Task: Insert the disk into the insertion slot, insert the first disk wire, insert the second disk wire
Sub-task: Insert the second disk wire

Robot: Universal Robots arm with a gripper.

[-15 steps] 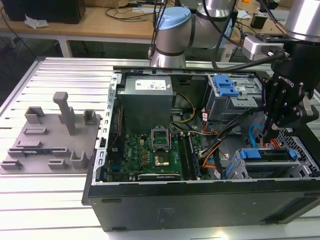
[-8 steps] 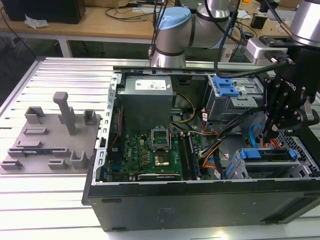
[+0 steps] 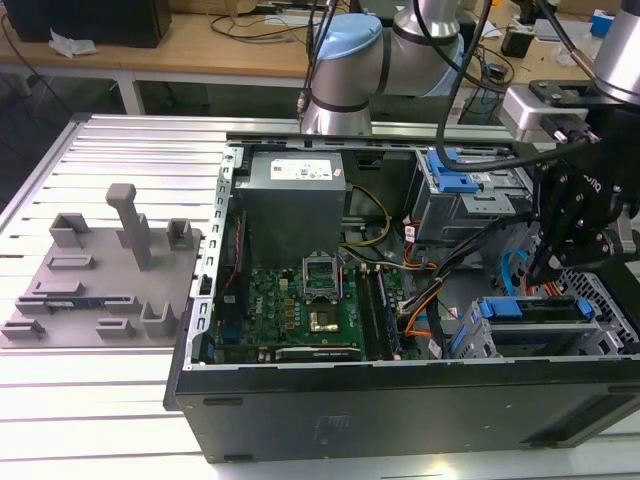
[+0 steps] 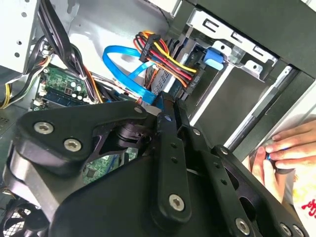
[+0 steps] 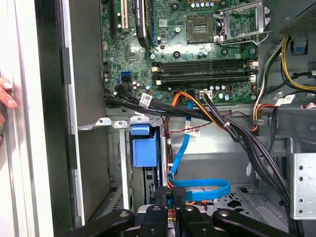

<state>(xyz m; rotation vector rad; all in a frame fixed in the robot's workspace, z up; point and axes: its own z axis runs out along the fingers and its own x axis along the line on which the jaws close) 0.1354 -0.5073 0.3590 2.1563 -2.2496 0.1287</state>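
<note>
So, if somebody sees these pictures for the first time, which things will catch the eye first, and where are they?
Probably the open black computer case on the ribbed metal table, with its green motherboard exposed. Next, the black gripper reaching down at the exterior view's right, above the silver disk in its bright blue carrier, which sits in the low grey cage. In the second wrist view, a bright blue flat cable loops beside a bundle of red, yellow and black wires.

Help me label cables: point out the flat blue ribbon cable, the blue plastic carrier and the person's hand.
Flat blue ribbon cable [image 5: 202, 188], first wrist view, loop's middle.
Blue plastic carrier [image 5: 143, 146], first wrist view, front face.
Person's hand [image 4: 284, 150], second wrist view, fingers.
</note>
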